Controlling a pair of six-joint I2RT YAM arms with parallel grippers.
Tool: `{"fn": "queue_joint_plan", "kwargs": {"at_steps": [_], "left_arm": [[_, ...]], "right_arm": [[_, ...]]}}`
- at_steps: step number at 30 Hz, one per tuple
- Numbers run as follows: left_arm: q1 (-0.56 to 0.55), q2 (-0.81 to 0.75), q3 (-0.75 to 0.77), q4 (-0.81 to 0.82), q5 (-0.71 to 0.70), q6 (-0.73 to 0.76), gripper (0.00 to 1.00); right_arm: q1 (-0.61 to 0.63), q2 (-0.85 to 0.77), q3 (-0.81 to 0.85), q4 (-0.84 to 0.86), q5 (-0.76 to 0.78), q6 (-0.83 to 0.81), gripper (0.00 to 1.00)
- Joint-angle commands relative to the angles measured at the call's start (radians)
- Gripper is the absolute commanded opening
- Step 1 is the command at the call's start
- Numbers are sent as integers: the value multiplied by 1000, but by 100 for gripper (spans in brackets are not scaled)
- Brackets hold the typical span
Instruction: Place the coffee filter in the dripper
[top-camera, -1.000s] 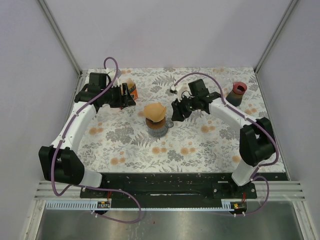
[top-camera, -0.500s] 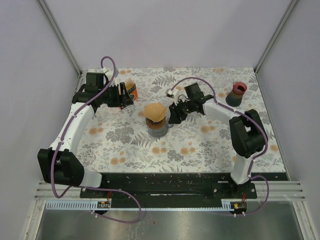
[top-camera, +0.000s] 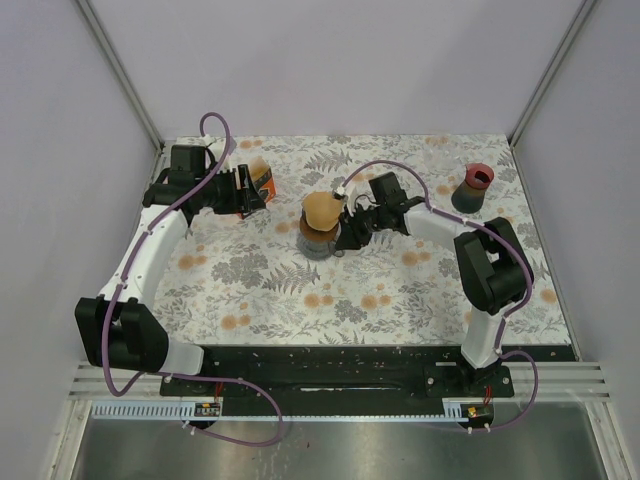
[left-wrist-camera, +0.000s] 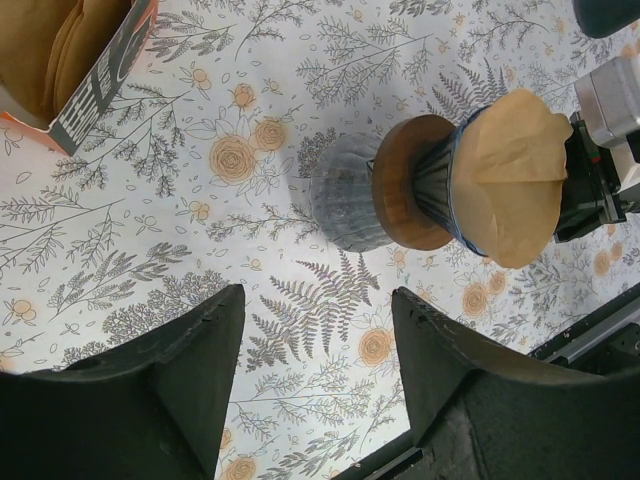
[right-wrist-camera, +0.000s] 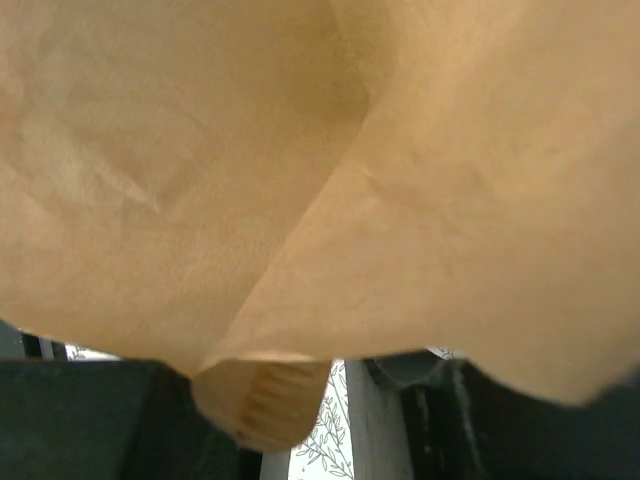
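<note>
The dripper (top-camera: 318, 243), a glass cone with a wooden collar, stands mid-table with a brown paper coffee filter (top-camera: 321, 209) sitting in its top. Both show in the left wrist view, dripper (left-wrist-camera: 405, 185) and filter (left-wrist-camera: 512, 175). My right gripper (top-camera: 347, 226) is pressed against the filter's right side. In the right wrist view the filter (right-wrist-camera: 320, 150) fills almost the whole frame; the right gripper (right-wrist-camera: 290, 405) is closing its jaws on the filter's folded edge. My left gripper (top-camera: 256, 194) is open and empty, also seen high over the cloth in its own view (left-wrist-camera: 315, 340).
An orange box of spare filters (top-camera: 263, 178) lies at the back left beside the left gripper, also in the left wrist view (left-wrist-camera: 70, 60). A dark cup with a red rim (top-camera: 473, 187) stands at the back right. The floral tablecloth (top-camera: 380, 290) covers the table.
My right gripper moved left up against the filter. The filter and the dripper's top shifted slightly right and back toward it. The left arm barely moved.
</note>
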Motion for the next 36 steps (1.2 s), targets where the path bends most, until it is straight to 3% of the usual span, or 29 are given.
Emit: {"fn": "queue_joint_plan", "kwargs": {"at_steps": [1,12,27,36], "left_arm": [[12,-20,26,24,-5,20,64],[25,-18,32,21,9,17,65],[35,-18,32,20,21,16,65],[36,-27,29,17,23,16,65]], "right_arm": [[27,-28,-27,54,50,-32,29],[64,-91,-21,89,199,0,24],[61,-11,140,-68,379,43,18],[-1,83,238,-141,348,57,17]]}}
